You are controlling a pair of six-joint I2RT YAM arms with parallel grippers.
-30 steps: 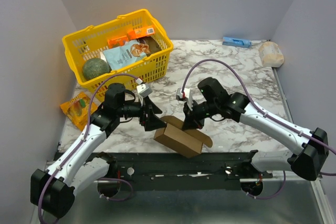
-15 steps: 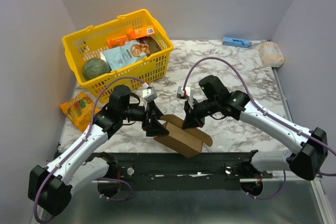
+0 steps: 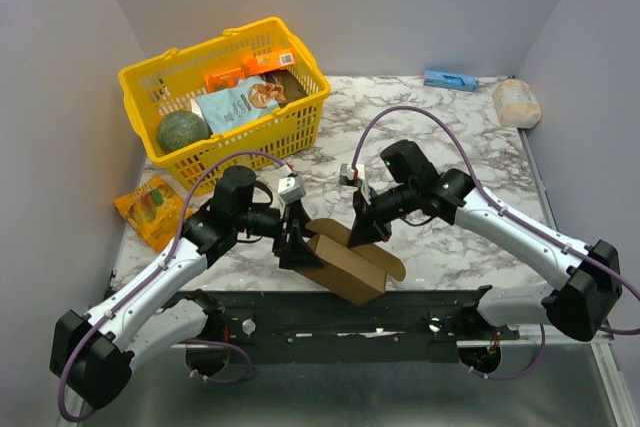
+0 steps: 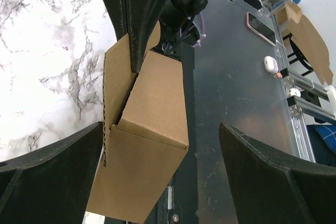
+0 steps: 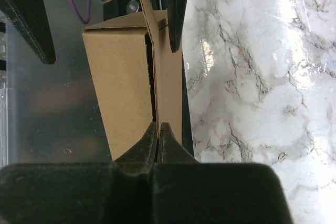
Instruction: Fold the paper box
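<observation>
**Box held at the near edge**

Above the marble bench (image 3: 470, 147), at its near edge, the paper box (image 3: 345, 265) is held in the air. My left jaws gape wide around its end; my right jaws are pinched shut on its raised flap.

A yellow basket (image 3: 262, 139) is set at the far left of the marble table (image 3: 450, 147). Within it are noted a green round object (image 3: 182, 131), a light blue pouch (image 3: 240, 104) and two orange packets (image 3: 224, 77). An orange printed packet (image 3: 150, 207) is laid flat just left of the basket's near corner. A small blue box (image 3: 450, 79) is placed at the far edge, with a pale wrapped bundle (image 3: 516, 102) near it at the far right.
</observation>
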